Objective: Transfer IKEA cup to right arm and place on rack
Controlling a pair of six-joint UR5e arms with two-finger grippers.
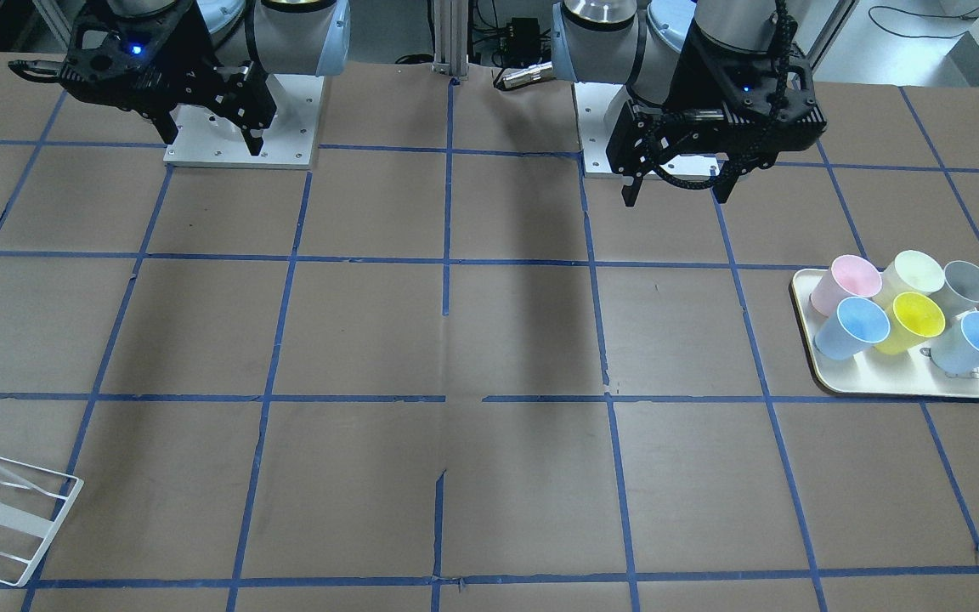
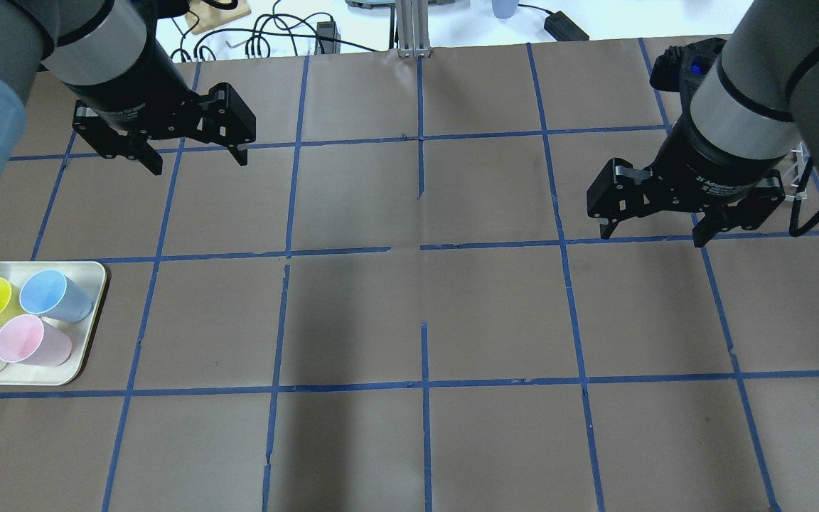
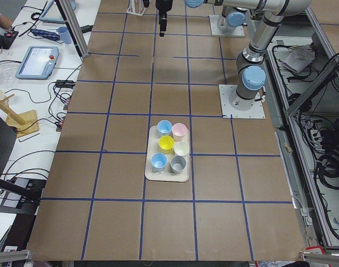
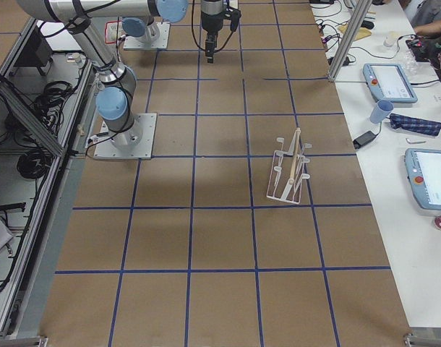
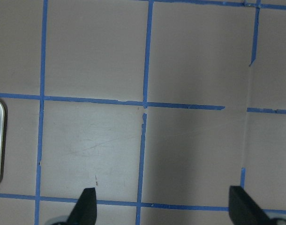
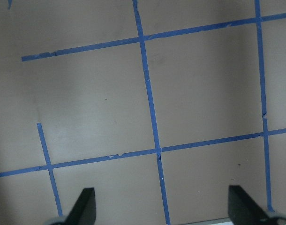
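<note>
Left arm (image 2: 89, 50): grey-silver, light blue caps, 2 black jaws, braided black cable (image 1: 783, 51). Right arm (image 2: 743, 107): same colours, blue LED (image 2: 697, 69).

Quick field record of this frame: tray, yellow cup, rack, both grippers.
tray: cream rounded-corner tray, robot's left side of the table, holds six cups
target: bright yellow plastic tumbler, on that tray, opening up, not gripped
rack: white wire rack, robot's right side, holds a thin beige stick
left gripper: open, empty, above the table
right gripper: open, empty, above the table

The bright yellow plastic cup (image 1: 917, 319) sits on the cream tray (image 1: 829, 384) at the desk's (image 1: 489, 340) left end. The white wire rack (image 4: 287, 173) sits far right.
</note>
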